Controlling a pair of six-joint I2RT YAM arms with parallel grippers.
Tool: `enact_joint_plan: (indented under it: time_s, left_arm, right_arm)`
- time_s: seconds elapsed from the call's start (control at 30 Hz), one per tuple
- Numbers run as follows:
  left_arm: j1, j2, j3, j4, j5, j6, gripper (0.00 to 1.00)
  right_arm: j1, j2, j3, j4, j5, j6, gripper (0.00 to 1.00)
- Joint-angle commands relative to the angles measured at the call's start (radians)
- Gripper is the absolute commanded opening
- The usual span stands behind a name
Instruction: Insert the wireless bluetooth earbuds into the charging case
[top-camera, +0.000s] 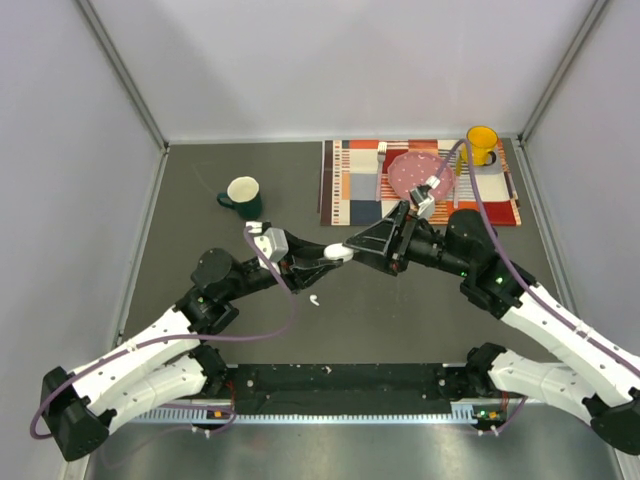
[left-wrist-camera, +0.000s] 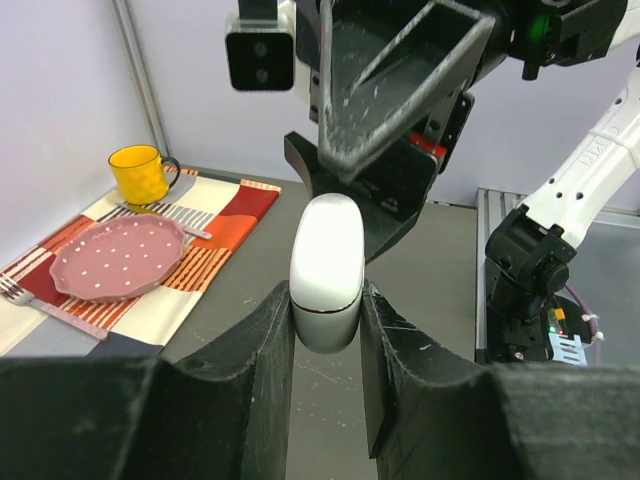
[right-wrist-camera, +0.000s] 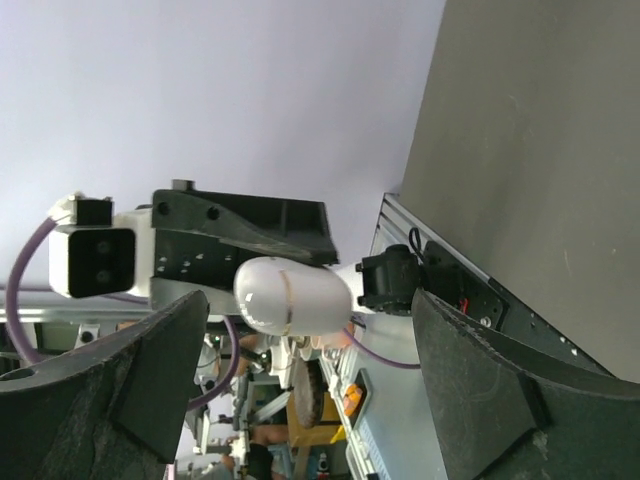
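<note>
The charging case (left-wrist-camera: 326, 268), a glossy white rounded pod with its lid shut along a thin seam, is pinched at one end by the left tool (left-wrist-camera: 326, 325), raised off the tabletop (top-camera: 200, 180). One tiny white earbud (top-camera: 314, 299) lies on the tabletop nearby, toward the arm bases.

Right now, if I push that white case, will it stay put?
Likely slippery: the charging case is glossy and rounded. The left gripper pinches only one end, so a sideways push may pivot it.

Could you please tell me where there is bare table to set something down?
Bare table lies between the green mug and the placemat, and left of that mug. The placemat is crowded with plate and yellow mug; the left claw and right claw meet mid-table.
</note>
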Motion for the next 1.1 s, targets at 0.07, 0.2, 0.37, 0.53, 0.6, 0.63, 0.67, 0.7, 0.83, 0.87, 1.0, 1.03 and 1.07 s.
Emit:
enact_joint_plan:
  time_s: [0.07,0.2,0.37,0.53,0.6,0.63,0.67,0.7,0.83,0.87,1.0,1.03,1.07]
  left_arm:
    - [-0.006,-0.014,0.029,0.047,0.001,0.012,0.0]
    - [-0.009,-0.003,0.033,0.053,0.011,0.012,0.0]
    - [-0.015,0.006,0.034,0.059,0.015,0.014,0.0]
    - [-0.021,0.006,0.033,0.062,0.008,0.012,0.0]
    - [-0.023,0.006,0.028,0.064,-0.002,0.012,0.0]
    - [-0.023,0.0,0.025,0.064,-0.008,0.012,0.0]
    - [-0.023,0.0,0.023,0.064,-0.021,0.012,0.0]
    - [-0.023,-0.003,0.02,0.068,-0.03,0.014,0.0]
    - [-0.023,-0.017,0.008,0.081,-0.059,0.015,0.0]
    - [-0.023,-0.017,0.006,0.081,-0.058,0.015,0.0]
    - [-0.024,-0.009,0.01,0.088,-0.041,0.014,0.0]
    - [-0.024,-0.003,0.011,0.09,-0.032,0.012,0.0]
    - [-0.024,0.001,0.013,0.09,-0.028,0.011,0.0]
  right_arm:
    - [-0.002,0.015,-0.031,0.106,-0.045,0.053,0.78]
    - [-0.002,0.016,-0.053,0.143,-0.04,0.068,0.66]
    - [-0.002,0.03,-0.066,0.195,-0.058,0.099,0.63]
    - [-0.002,0.044,-0.073,0.246,-0.081,0.14,0.6]
    - [-0.002,0.042,-0.077,0.25,-0.082,0.146,0.59]
    - [-0.002,0.039,-0.077,0.24,-0.08,0.148,0.59]
    - [-0.004,0.036,-0.074,0.235,-0.081,0.148,0.59]
    - [-0.002,0.033,-0.073,0.229,-0.085,0.148,0.6]
    - [-0.004,0.015,-0.073,0.198,-0.085,0.139,0.63]
    - [-0.002,0.013,-0.073,0.195,-0.086,0.139,0.63]
    - [-0.002,0.021,-0.074,0.2,-0.088,0.139,0.63]
    - [-0.002,0.024,-0.079,0.212,-0.089,0.14,0.63]
    - [-0.002,0.029,-0.085,0.236,-0.092,0.145,0.61]
